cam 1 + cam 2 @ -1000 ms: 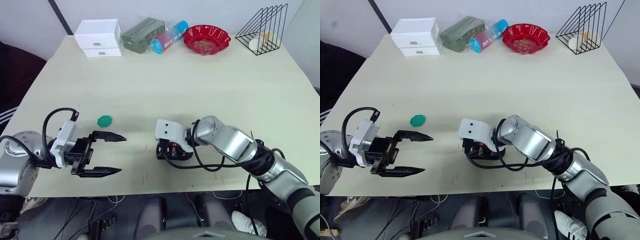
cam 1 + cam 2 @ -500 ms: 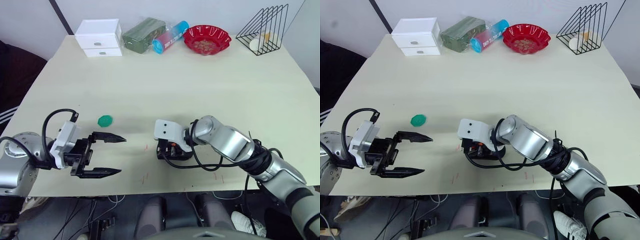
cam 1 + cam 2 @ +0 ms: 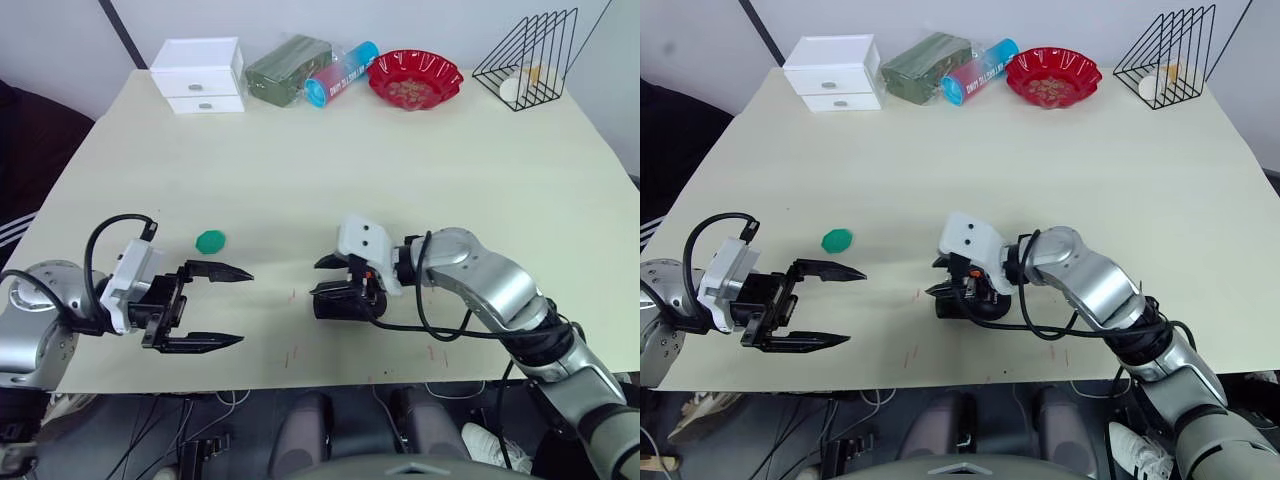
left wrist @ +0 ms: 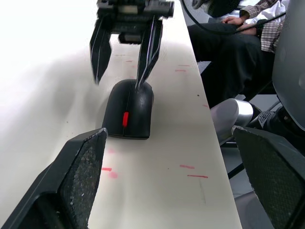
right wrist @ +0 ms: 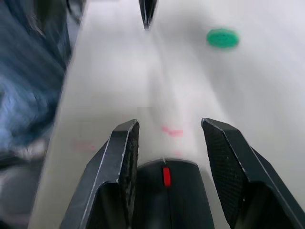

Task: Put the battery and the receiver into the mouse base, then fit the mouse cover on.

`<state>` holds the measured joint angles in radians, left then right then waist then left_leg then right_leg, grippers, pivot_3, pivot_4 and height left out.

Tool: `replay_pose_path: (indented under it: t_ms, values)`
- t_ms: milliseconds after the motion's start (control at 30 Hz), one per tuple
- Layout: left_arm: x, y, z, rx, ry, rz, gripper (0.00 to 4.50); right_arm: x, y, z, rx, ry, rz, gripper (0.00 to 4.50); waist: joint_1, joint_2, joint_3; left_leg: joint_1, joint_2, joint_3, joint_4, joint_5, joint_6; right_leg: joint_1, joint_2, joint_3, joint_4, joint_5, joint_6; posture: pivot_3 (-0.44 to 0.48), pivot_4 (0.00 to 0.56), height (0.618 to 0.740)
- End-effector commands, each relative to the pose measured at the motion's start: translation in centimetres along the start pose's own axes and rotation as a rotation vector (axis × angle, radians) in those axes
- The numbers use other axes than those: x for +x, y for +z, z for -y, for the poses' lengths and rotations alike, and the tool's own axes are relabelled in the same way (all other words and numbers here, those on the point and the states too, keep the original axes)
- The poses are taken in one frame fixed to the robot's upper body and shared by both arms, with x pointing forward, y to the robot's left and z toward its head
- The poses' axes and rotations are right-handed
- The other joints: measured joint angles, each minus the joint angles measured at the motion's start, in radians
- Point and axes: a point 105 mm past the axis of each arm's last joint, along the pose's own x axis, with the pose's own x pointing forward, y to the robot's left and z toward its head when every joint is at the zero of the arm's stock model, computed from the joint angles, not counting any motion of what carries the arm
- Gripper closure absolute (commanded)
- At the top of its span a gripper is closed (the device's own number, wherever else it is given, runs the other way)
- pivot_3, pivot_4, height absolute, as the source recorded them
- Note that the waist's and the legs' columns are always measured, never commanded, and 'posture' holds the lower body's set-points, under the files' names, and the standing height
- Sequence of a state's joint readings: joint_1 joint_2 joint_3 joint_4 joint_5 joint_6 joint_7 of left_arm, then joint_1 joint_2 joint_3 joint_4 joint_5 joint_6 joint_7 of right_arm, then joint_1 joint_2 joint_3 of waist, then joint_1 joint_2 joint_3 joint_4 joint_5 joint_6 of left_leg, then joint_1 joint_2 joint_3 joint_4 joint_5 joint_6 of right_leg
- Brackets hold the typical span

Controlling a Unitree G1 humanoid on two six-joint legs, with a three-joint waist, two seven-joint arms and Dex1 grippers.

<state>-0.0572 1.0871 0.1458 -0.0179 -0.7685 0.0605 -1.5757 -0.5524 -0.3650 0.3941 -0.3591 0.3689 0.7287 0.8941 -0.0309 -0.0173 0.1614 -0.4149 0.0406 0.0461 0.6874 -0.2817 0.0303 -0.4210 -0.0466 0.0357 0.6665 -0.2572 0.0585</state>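
Left eye view: mouse cover [image 3: 338, 303] sits closed on its base near the table [image 3: 420, 170] front edge; right gripper [image 3: 322, 276] part shut above it, holding nothing. Left gripper [image 3: 232, 307] wide open, empty, well apart.

Left wrist view: the assembled mouse (red wheel showing) lies under the right gripper's fingertips.

Right wrist view: fingers [image 5: 120, 167] straddle the mouse, apart.

Table [image 3: 400, 170] far edge: white drawers [image 3: 198, 76], green pouch [image 3: 286, 68], blue tube [image 3: 340, 72], red bowl [image 3: 412, 79], wire rack [image 3: 527, 58] at corner. Green disc [image 3: 209, 240] nr left-front.
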Motion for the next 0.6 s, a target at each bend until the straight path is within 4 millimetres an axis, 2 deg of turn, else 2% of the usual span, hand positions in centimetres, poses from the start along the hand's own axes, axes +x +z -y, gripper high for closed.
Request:
replay_pose_path:
  t_ms: [33,200,400,600]
  values:
    - [-0.1,0.6,0.2,0.029,-0.039,0.004,0.00,-1.6,1.4,-0.4,-0.064,-0.002,0.108,2.31,-0.001,0.000,0.000,0.000,0.000,0.000,0.000,0.000,0.000,0.000,0.000,0.000,0.000,0.000,0.000,0.000,0.150,0.740]
    - [-0.1,0.6,0.0,0.030,-0.042,0.003,0.00,-2.7,-0.2,-0.4,-0.052,-0.023,0.118,2.31,-0.004,0.000,0.000,0.001,0.000,0.000,0.000,0.000,0.000,0.000,0.000,0.000,0.001,0.000,0.000,0.000,0.150,0.740]
    - [0.0,0.7,0.0,0.031,-0.045,0.004,0.00,-2.8,-1.1,-0.4,-0.037,-0.022,0.155,2.31,-0.004,0.000,0.000,0.001,0.000,0.000,0.000,0.000,0.000,0.000,0.000,0.001,0.001,0.000,0.000,0.000,0.150,0.740]
    - [0.1,0.7,0.0,0.034,-0.048,0.004,0.00,-2.9,-4.2,-0.1,-0.017,-0.032,0.183,2.31,-0.001,0.000,0.000,0.001,0.000,0.001,0.000,0.000,0.000,0.000,0.000,0.001,0.001,0.000,0.000,0.000,0.150,0.740]
